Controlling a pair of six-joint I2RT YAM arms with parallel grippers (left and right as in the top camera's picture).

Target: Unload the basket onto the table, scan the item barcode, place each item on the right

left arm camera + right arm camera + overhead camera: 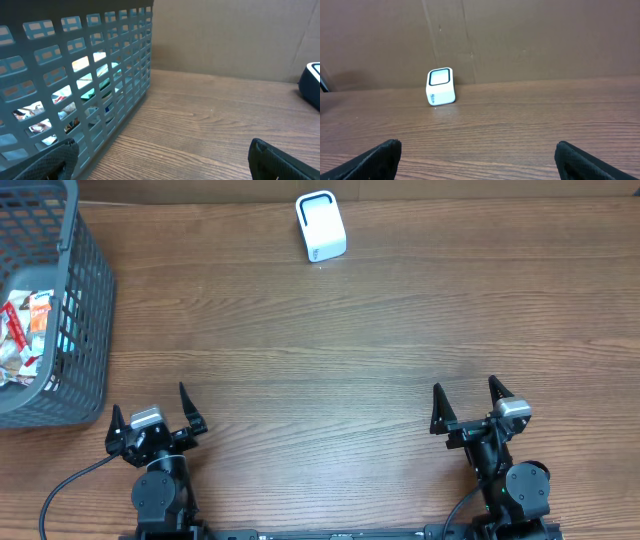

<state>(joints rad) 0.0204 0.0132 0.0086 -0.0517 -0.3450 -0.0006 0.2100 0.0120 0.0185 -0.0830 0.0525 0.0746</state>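
Observation:
A white box-shaped barcode scanner (321, 226) stands at the far middle of the table, its window facing my right wrist camera (440, 86); its dark edge shows at the right of the left wrist view (312, 85). Packaged snack items (22, 340) lie inside the grey plastic basket (88, 300) at the far left, glimpsed through its lattice wall (75, 95). My left gripper (154, 420) rests open at the near left, just right of the basket, holding nothing. At the near right my right gripper (471, 408) is open and empty too.
A brown cardboard wall (520, 40) runs along the table's far edge behind the scanner. Bare wooden tabletop (330, 370) lies between the grippers and the scanner. A black cable (60, 490) trails from the left gripper.

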